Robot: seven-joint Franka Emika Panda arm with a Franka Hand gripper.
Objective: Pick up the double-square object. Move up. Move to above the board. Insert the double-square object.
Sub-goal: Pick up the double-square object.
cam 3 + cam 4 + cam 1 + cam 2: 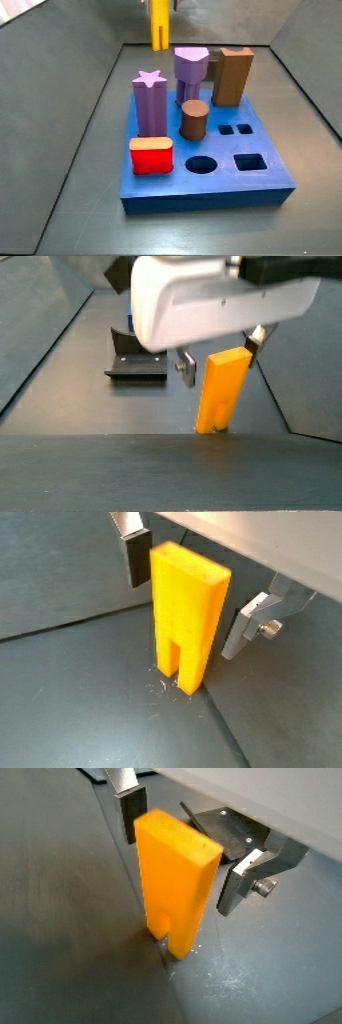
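Now I see the double-square object (186,617) standing upright on the grey floor, well apart from the board (201,180). My hand (201,597) is open around its upper part; in both wrist views the fingers (130,816) stand on each side and do not touch it.

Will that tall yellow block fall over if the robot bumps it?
Probably yes. The double-square object stands upright on the grey floor on a narrow foot, tall for its base, so a sideways knock could tip it. It looks like stiff, smooth plastic, so it should not bend but might slip. The gripper sits around its top, fingers apparently not yet touching, in both wrist views.
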